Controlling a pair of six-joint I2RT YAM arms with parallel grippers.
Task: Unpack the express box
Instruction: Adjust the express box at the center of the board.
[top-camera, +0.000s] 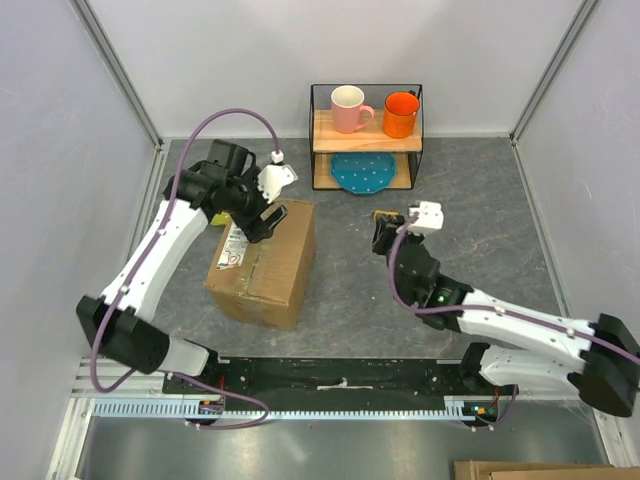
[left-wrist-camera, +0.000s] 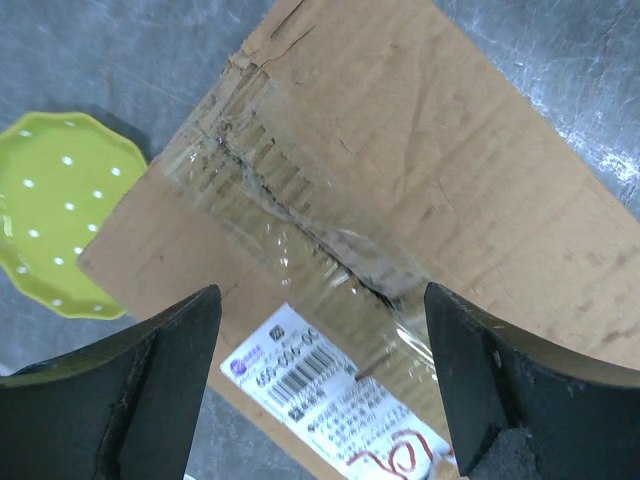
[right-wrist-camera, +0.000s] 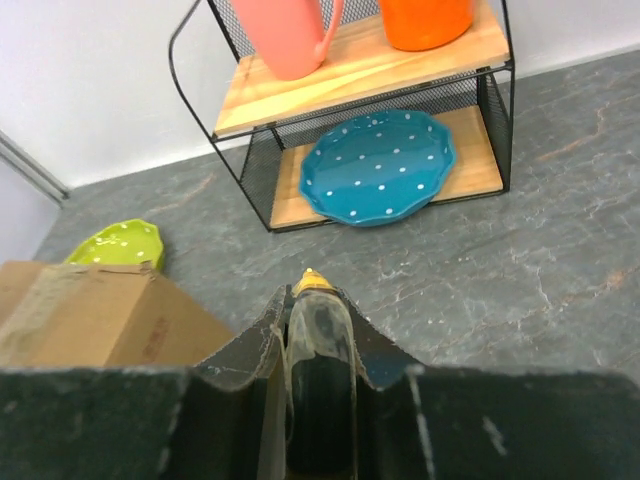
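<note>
Brown taped express box (top-camera: 262, 262), flaps shut

Grey marbled table (top-camera: 470, 190). On it: cardboard box (top-camera: 265, 265) at left, green dotted plate (left-wrist-camera: 60, 230) just beside it, wire rack (top-camera: 365, 135) at far centre.

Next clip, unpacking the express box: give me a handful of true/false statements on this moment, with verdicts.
1. The left fingers stand wide apart over the express box. True.
2. The box's flaps are folded open. False: they lie shut under clear tape.
3. The right fingers grip a yellow-tipped tool. True.
4. The blue plate sits on the rack's top shelf. False: lower shelf; the pink mug and orange mug are on top.
5. The green plate lies inside the box. False: on the table beside it.
</note>
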